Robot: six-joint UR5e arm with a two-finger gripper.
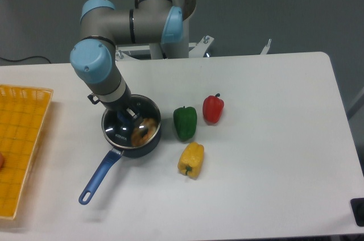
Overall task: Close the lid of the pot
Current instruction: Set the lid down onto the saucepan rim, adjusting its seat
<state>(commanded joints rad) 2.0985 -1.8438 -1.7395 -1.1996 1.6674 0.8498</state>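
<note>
The dark navy pot stands left of centre on the white table, its long blue handle pointing toward the front left. The glass pot lid with its metal rim lies over the pot's mouth, nearly lined up with it. Through the glass a brownish-orange item shows inside. My gripper comes down from above and is shut on the lid's blue centre knob. The wrist hides most of the fingers, and I cannot tell whether the lid rests on the pot's rim.
A green pepper stands just right of the pot, a red pepper beyond it and a yellow pepper in front. A yellow basket lies at the table's left edge. The arm's base rises behind the pot.
</note>
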